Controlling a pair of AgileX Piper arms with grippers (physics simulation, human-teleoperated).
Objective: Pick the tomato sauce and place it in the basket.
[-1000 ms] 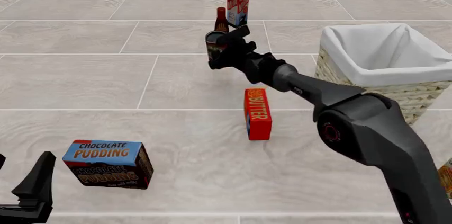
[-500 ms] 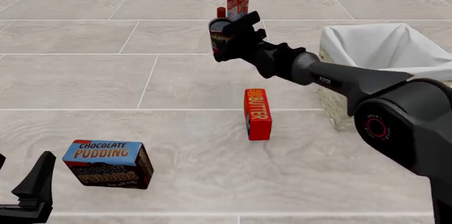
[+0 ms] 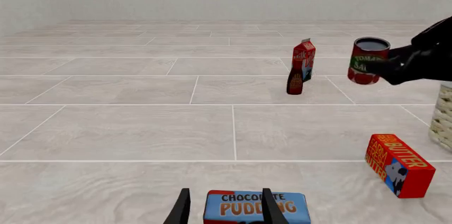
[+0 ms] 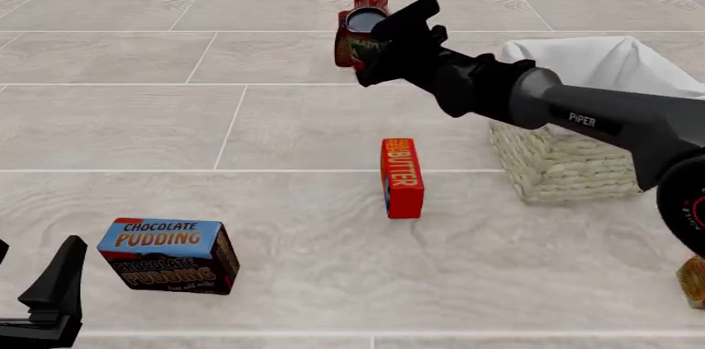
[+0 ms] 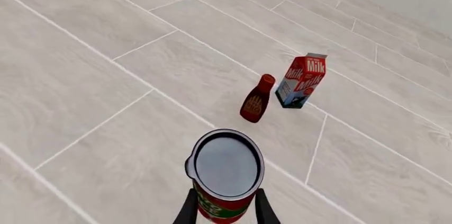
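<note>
The tomato sauce (image 4: 355,39), a short red can with a green band, hangs in the air well above the floor, with my right gripper (image 4: 372,42) shut on it. From the left wrist view the tomato sauce (image 3: 368,60) is clearly lifted. The right wrist view looks down on the tomato sauce's dark top (image 5: 226,167), with a finger (image 5: 188,209) on each side of the can. The beige wicker basket (image 4: 564,161) with white lining stands to the right of the can, partly hidden by my right arm. My left gripper (image 4: 49,295) rests open at the near left.
A chocolate pudding box (image 4: 171,254) lies beside my left gripper. A red butter box (image 4: 401,177) stands below the raised can. The milk carton (image 5: 302,81) and a slim brown-red bottle (image 5: 256,99) stand at the back. An orange object (image 4: 695,281) shows at the right edge.
My right arm has lifted the can higher and carried it a little right, toward the basket. The left arm has not moved.
</note>
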